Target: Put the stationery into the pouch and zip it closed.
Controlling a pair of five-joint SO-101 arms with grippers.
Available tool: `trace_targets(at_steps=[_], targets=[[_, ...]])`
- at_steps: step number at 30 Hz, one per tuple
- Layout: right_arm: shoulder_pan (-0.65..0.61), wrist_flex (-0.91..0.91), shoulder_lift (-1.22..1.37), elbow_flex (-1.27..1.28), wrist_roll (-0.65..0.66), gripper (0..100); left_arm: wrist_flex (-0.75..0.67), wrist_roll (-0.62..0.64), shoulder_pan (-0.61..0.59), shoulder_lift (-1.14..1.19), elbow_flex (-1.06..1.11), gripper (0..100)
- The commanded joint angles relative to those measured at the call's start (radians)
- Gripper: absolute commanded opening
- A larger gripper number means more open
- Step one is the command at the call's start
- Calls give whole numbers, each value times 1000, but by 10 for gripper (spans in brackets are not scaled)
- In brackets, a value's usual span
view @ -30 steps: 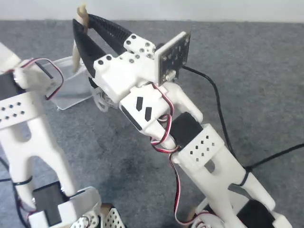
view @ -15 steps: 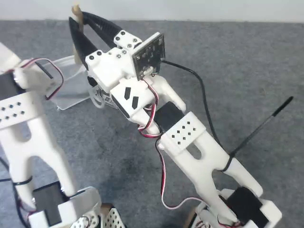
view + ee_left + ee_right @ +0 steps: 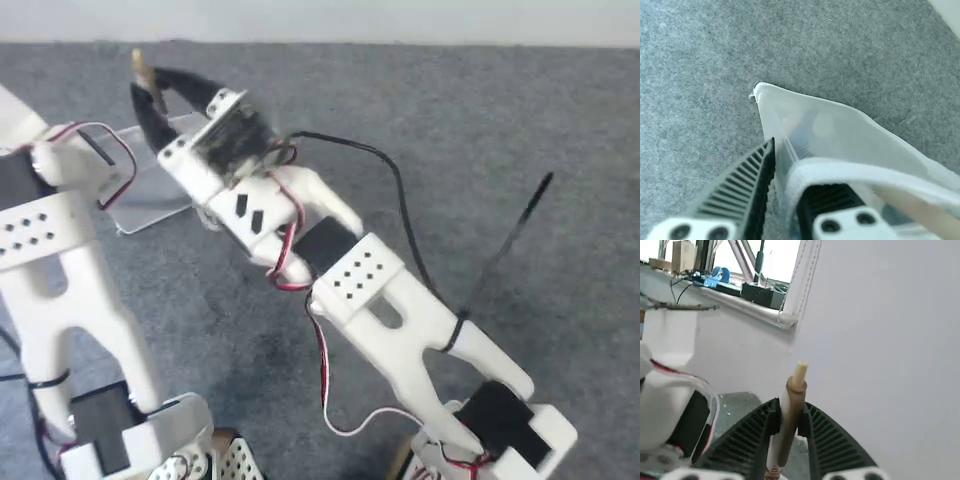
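My right gripper [image 3: 150,95] is shut on a tan pencil [image 3: 141,68] and holds it upright above the far end of the clear pouch [image 3: 145,195]. In the right wrist view the pencil [image 3: 792,400] stands between the black fingers of the right gripper [image 3: 790,408], its cream tip upward. My left gripper [image 3: 787,170] is shut on the pouch's white zipper edge [image 3: 860,172] and lifts it off the carpet. The translucent pouch [image 3: 840,130] spreads out beyond the fingers. A tan rod [image 3: 912,205] shows blurred at the pouch's near side.
Grey carpet [image 3: 520,120] covers the table, with open room to the right. A black cable [image 3: 400,195] trails off the right arm. The white left arm [image 3: 50,250] stands close beside the pouch. A pale wall [image 3: 400,20] runs along the far edge.
The right arm has come down some way, lowering the pencil above the pouch's far end. The left arm and pouch have stayed put.
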Motion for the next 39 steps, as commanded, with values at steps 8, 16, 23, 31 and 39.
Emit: trace_targets(at_steps=[8,16,23,31,39], targets=[[-47,7,-36,89,147,6,-20,-8,0,-64,-12,12],[-47,7,-38,91,147,23,-20,-8,0,-64,-12,12],[-47,61,-45,89,143,171,-21,-8,0,-63,-10,12],[-47,173,-205,92,140,163,-26,-8,0,-63,-1,12],[-38,214,-297,89,64,163,-26,-8,0,-63,-1,12]])
